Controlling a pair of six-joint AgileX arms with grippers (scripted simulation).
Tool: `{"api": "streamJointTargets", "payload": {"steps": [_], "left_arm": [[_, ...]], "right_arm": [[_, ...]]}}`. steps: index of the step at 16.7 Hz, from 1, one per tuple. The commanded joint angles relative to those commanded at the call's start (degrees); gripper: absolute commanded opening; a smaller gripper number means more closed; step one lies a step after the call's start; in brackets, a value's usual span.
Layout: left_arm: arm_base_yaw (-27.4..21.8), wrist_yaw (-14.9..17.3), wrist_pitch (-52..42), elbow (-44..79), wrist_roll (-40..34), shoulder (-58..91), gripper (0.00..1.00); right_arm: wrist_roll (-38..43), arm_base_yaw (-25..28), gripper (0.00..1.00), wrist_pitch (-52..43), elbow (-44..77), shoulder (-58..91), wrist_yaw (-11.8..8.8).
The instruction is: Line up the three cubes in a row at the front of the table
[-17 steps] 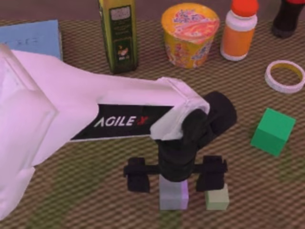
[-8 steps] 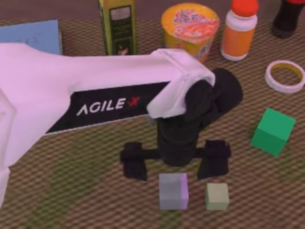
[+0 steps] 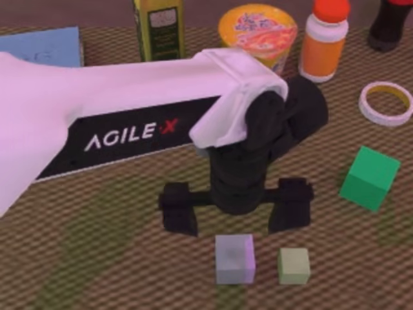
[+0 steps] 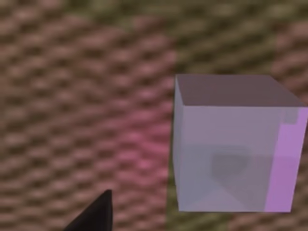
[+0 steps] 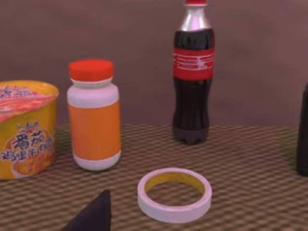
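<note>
Left claw (image 3: 236, 214) hung wide open and empty just behind the lavender cube (image 3: 235, 258); mint cube (image 3: 294, 265) beside it, emerald cube (image 3: 370, 177) well apart.

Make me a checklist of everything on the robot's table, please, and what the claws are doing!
Surface: table covered in brown woven cloth with olive patches.
Job's things: lavender cube and mint cube side by side at the front, apart; emerald cube farther back at the right, not in the row.
Clutter: olive oil bottle, noodle cup, orange bottle, cola bottle, tape ring, blue box.
Claws: left claw open, hovering just behind the lavender cube, holding nothing. Right claw not in the top view; only one dark fingertip shows in its wrist view.
Cables: nothing seen.
Surroundings: plain dark wall behind the table.
</note>
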Motion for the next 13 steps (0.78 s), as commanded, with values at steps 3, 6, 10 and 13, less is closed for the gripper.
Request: {"api": "streamJointTargets", "payload": {"steps": [3,6,10,13], "left_arm": [[3.1,-0.34,3.43,-4.79,0.94,-5.33,1.0],[8.88,-0.71,9.45,-13.73,3.02,-16.1,1.0],[19.21,-0.94,19.83,-30.47,8.79,-37.01,1.0],[27.79,-0.95,28.65,-45.5,16.01,-55.14,1.0]], "right_arm": [[-2.6,0.88,1.0,-3.65,5.03,5.11,-0.13],[-7.16,2.2,1.0,-10.05,14.1,15.23,-0.15],[-15.21,4.37,1.0,-21.48,29.57,35.99,-0.03],[-22.14,6.25,1.0,-31.46,42.38,55.05,0.13]]}}
